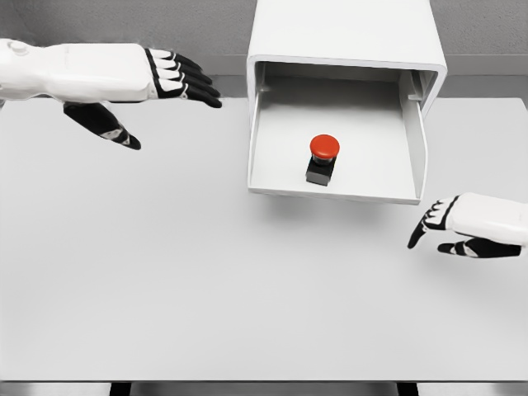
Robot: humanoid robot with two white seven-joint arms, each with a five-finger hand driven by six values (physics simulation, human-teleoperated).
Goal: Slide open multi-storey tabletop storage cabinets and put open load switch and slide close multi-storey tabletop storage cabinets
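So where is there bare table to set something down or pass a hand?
Bare table spans the whole front, between left hand and right hand, and left of the drawer. It is crowded inside the drawer around the switch, and at its right front corner.

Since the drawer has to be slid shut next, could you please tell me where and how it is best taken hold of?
Probably by the front lip of the drawer, approached from the table side. That edge juts out of the cabinet toward the robot, unobstructed, so a flat push inward should do. The right hand is nearest; the switch sits well behind the lip.
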